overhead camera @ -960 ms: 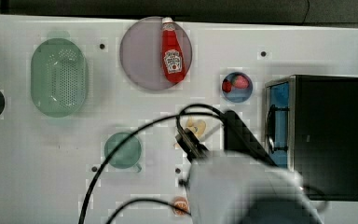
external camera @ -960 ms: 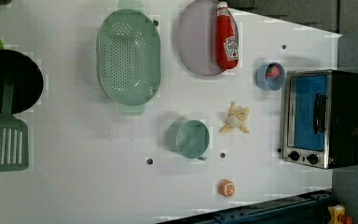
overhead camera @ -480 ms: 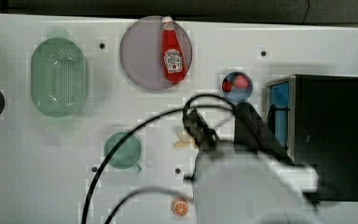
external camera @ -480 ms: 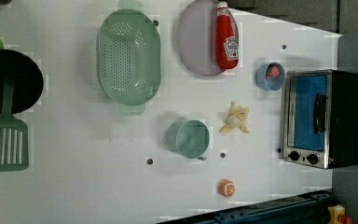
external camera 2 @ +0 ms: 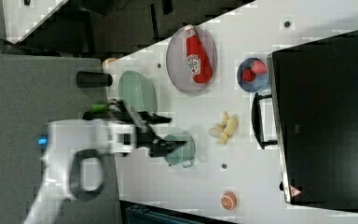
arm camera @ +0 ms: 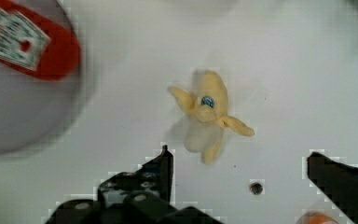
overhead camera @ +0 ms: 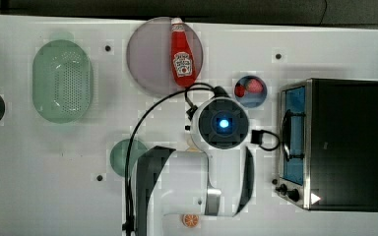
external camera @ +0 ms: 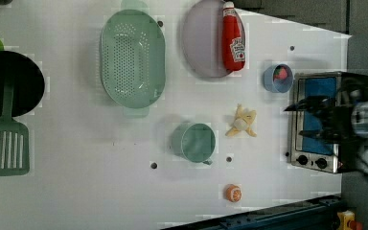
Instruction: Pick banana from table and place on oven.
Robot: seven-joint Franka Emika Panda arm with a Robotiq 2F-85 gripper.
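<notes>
Banana [external camera: 242, 122]: seen lying free on the white table [external camera: 76, 191], peel strips splayed, between the green mug [external camera: 195, 142] and the oven [external camera: 316, 122]; nothing is gripped.
Gripper [arm camera: 237, 175]: shown spread wide and empty in the wrist view, one dark finger [arm camera: 161, 170] on each side, the banana [arm camera: 207, 114] just beyond the tips and untouched.
Arm: the banana is hidden in the top view by the white arm [overhead camera: 197, 182] and its round wrist; in the right view the gripper [external camera 2: 168, 133] is pictured over the mug.
Neighbours: a purple plate [external camera: 203, 40] carrying a red ketchup bottle [external camera: 233, 38], a blue bowl [external camera: 277, 78] holding red fruit near the oven, a green colander [external camera: 132, 60], an orange slice [external camera: 233, 193] near the table's edge.
Far end: a black pan [external camera: 9, 84] and a green spatula [external camera: 4, 143] are pictured in the left view.
Surface: flat white tabletop dotted with small dark bolt holes.
Room: grey floor and dark clutter past the table are seen in the right view.
Oven detail: its black top [external camera 2: 326, 116] is laid bare in the right view, the blue door in the left view.
</notes>
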